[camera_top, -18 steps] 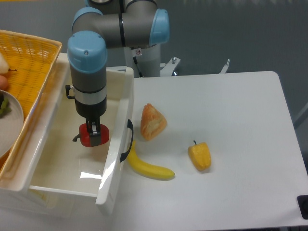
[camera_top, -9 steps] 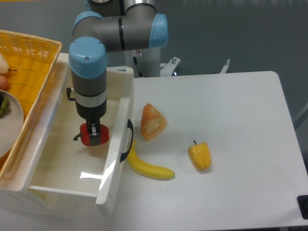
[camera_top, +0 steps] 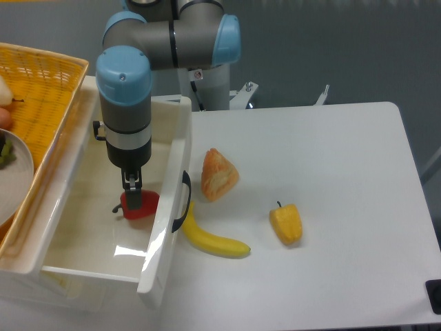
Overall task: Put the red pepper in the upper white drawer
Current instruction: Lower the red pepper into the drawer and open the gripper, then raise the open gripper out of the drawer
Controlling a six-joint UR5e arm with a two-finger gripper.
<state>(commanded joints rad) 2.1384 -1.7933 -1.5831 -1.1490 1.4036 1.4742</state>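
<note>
The red pepper lies on the floor of the upper white drawer, close to its right wall, with its dark stem pointing left. My gripper hangs straight down just above the pepper's left side. Its fingers are apart from the pepper's body and hold nothing; the gripper looks open. The drawer is pulled out, and its dark curved handle sits on the front wall.
An orange wicker basket with a plate stands left of the drawer. On the table to the right lie a croissant, a banana and a yellow pepper.
The gripper let go of the red pepper and rose slightly. The pepper dropped to the drawer floor, a little lower and to the right of where it was held.
</note>
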